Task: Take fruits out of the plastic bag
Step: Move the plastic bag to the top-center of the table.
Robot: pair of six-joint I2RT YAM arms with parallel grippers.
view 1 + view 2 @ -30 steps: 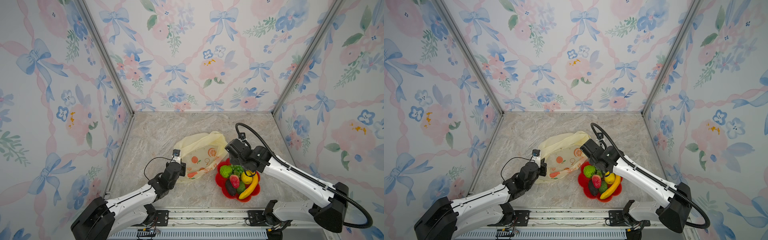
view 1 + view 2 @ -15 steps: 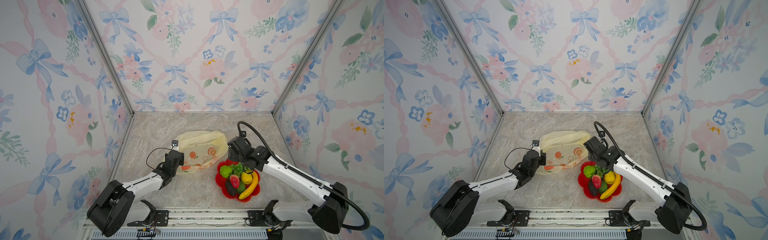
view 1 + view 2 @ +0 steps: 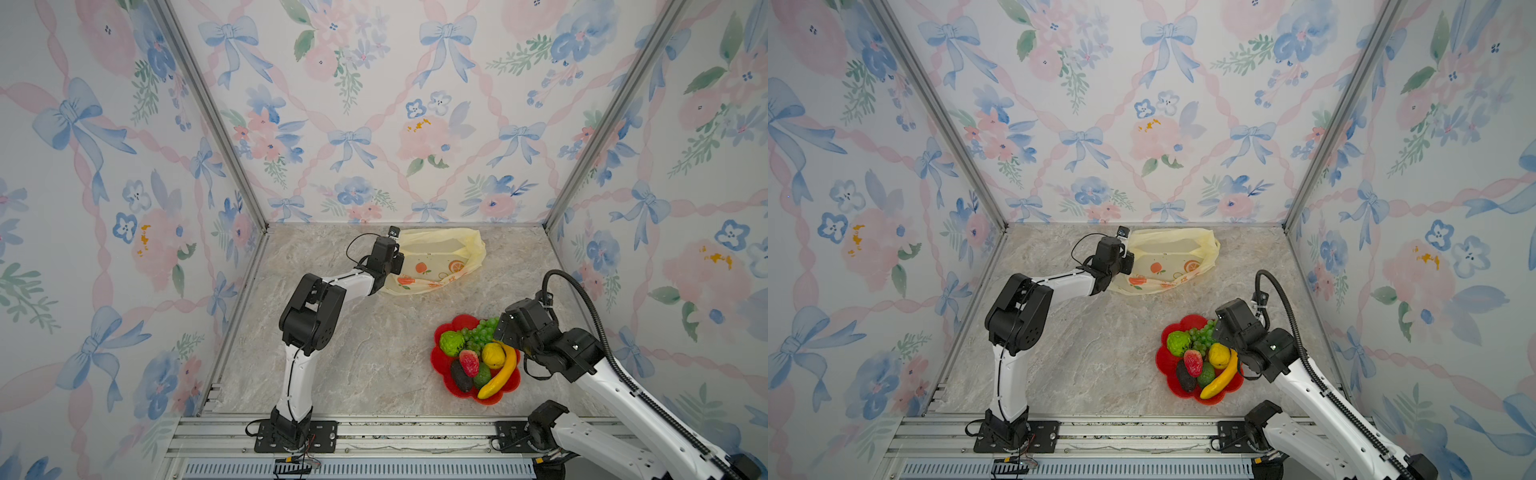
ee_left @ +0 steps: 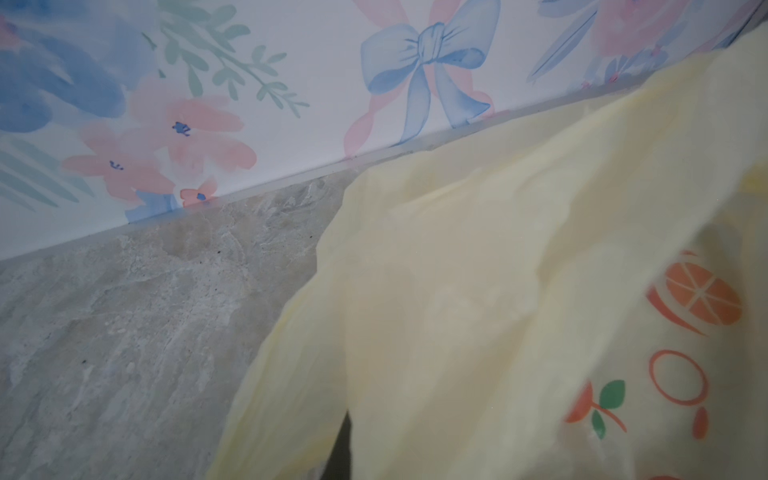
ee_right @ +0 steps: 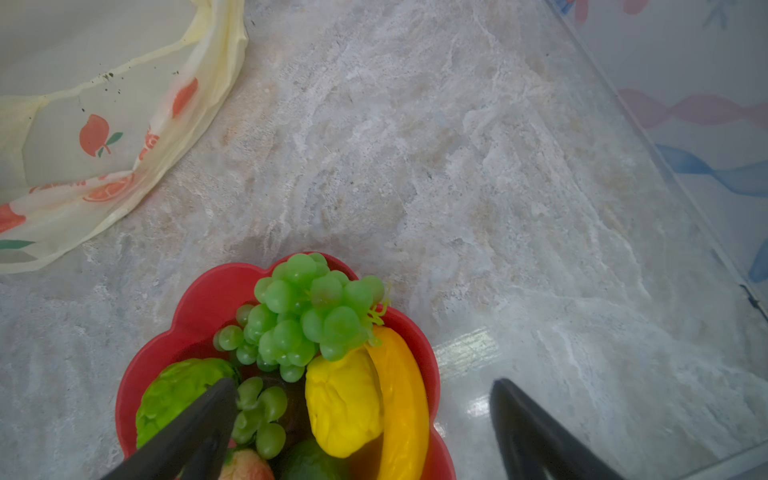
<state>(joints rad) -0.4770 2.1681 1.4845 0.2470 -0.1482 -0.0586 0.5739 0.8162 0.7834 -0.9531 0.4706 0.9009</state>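
The fruits [image 3: 469, 361] lie heaped on the red plate [image 3: 440, 368] at the table's [image 3: 365, 365] front right. The plastic bag [image 3: 440, 257] lies slack by the back wall. The right gripper [image 5: 361, 386] hangs over the plate, jaws wide, holding nothing. The left gripper [image 3: 395, 266] seems to meet the bag's edge, and its jaws are nearly closed, but I cannot tell whether they are moving.
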